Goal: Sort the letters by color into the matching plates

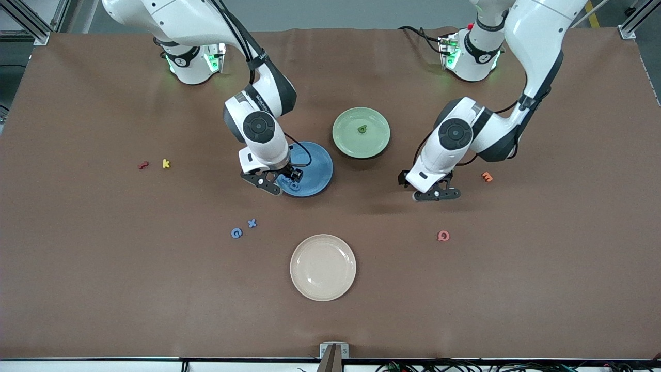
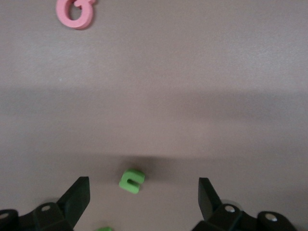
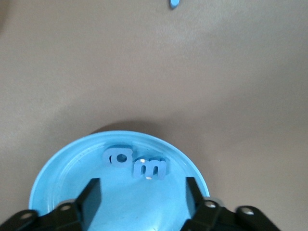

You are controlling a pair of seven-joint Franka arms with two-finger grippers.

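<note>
while the right gripper (image 3: 143, 192) hangs spread over the blue plate (image 1: 315, 173) (two blue letters (image 3: 137, 163) inside) at frame centre, the left gripper (image 2: 143, 195) gapes over a green letter (image 2: 131, 180) mid-right; the green plate (image 1: 374, 142) holds one.

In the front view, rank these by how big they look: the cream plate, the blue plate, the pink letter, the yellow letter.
1. Cream plate and blue plate: look alike; the blue one is partly hidden by the right gripper.
2. Pink letter.
3. Yellow letter, slightly smaller.
</note>
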